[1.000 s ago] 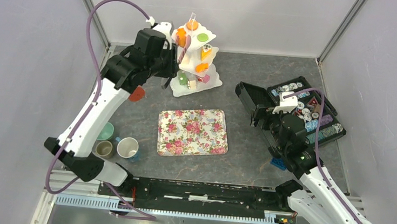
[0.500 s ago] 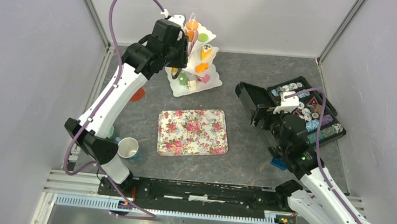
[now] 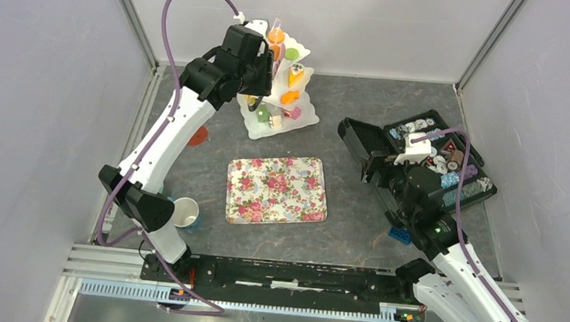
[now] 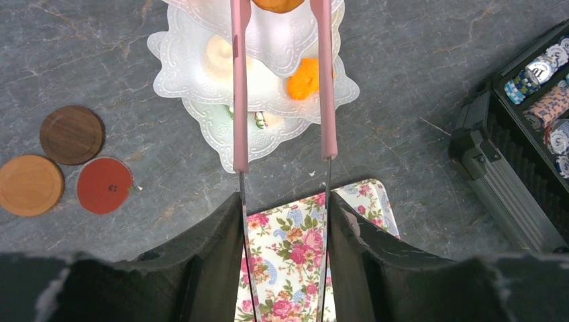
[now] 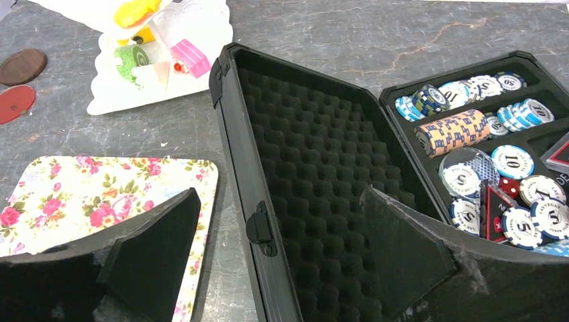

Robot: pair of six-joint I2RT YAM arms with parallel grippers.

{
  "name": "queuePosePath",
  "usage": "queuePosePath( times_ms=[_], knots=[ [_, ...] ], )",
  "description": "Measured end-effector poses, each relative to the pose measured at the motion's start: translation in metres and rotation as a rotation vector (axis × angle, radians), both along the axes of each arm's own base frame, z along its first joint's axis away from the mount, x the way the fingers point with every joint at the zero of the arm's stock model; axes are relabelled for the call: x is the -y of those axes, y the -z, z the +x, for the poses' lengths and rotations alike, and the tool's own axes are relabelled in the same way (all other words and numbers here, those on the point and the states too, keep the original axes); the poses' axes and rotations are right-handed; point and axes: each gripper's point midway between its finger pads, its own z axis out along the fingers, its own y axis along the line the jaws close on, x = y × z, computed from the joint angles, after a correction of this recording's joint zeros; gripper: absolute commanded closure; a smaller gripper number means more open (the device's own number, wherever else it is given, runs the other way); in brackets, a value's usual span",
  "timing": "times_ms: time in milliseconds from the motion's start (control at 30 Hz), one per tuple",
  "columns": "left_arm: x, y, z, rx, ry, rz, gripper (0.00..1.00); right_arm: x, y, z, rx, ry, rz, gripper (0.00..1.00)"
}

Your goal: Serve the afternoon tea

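Grey marbled table (image 3: 353, 241), seen from above.
Floral tray (image 3: 277, 189) at centre; white tiered stand (image 3: 303, 120) at 12 o'clock; three round saucers (image 4: 72, 134) at 10 o'clock; white cup (image 3: 184, 213) at 8 o'clock; open black case (image 3: 357, 142) at 3 o'clock; small blue brick (image 3: 399, 235) at 4 o'clock.

Left arm at full reach, left gripper (image 4: 284, 201) around pink-tipped tongs (image 4: 239, 80); right arm low, right gripper (image 5: 280, 194) wide, empty.

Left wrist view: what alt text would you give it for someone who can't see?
Pink-tipped tongs, held in the left gripper, reach up either side of an orange cake on a white tiered stand. Three round saucers lie to the left on the grey table, a floral tray sits below, and a black case is at right.
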Motion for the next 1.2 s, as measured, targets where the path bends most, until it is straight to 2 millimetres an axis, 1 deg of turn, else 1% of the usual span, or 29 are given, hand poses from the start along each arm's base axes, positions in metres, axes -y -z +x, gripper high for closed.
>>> queuePosePath(
  times_ms=[67,200,333,467,567,600,633,700,800,867,933,1033,1133,1200],
  knots=[
    [0.0,-0.001,0.0,0.001,-0.001,0.0,0.42,0.0,0.0,0.0,0.001,-0.002,0.0,0.02],
    [-0.001,-0.01,0.001,0.018,-0.002,-0.01,0.38,0.0,0.0,-0.001,-0.002,-0.001,-0.001,0.02],
    [-0.001,-0.02,0.001,0.039,-0.003,-0.022,0.39,0.0,0.001,-0.001,-0.003,-0.002,0.0,0.02],
    [-0.002,-0.027,-0.003,0.045,0.002,-0.029,0.39,0.0,0.0,-0.001,-0.003,-0.002,0.003,0.02],
    [-0.003,-0.034,-0.014,0.054,0.025,-0.049,0.39,0.0,0.0,-0.001,-0.004,-0.001,0.006,0.02],
    [-0.002,-0.028,-0.017,0.04,0.043,-0.05,0.39,0.0,0.0,-0.001,-0.004,-0.001,0.006,0.02],
    [-0.006,-0.034,-0.031,0.054,0.063,-0.064,0.38,0.0,0.0,-0.001,-0.004,0.0,0.005,0.02],
    [-0.011,-0.029,-0.055,0.047,0.106,-0.081,0.39,0.0,0.0,-0.001,-0.003,0.001,0.005,0.02],
    [-0.021,-0.016,-0.096,0.03,0.165,-0.116,0.39,0.0,0.0,0.0,-0.002,0.001,0.006,0.02],
    [-0.024,-0.011,-0.117,0.035,0.195,-0.144,0.39,-0.001,0.0,0.0,-0.003,0.0,0.005,0.02],
    [-0.024,-0.004,-0.133,0.033,0.216,-0.175,0.39,-0.002,0.002,0.002,-0.007,0.0,0.002,0.02],
    [-0.013,0.017,-0.155,0.002,0.254,-0.201,0.39,-0.003,0.007,0.004,-0.022,-0.001,-0.006,0.02],
    [0.011,0.052,-0.176,-0.052,0.296,-0.164,0.39,-0.003,0.007,0.005,-0.023,-0.002,-0.006,0.02],
    [0.027,0.082,-0.186,-0.092,0.304,-0.125,0.39,-0.004,0.006,0.005,-0.018,-0.005,-0.002,0.02]
  ],
)
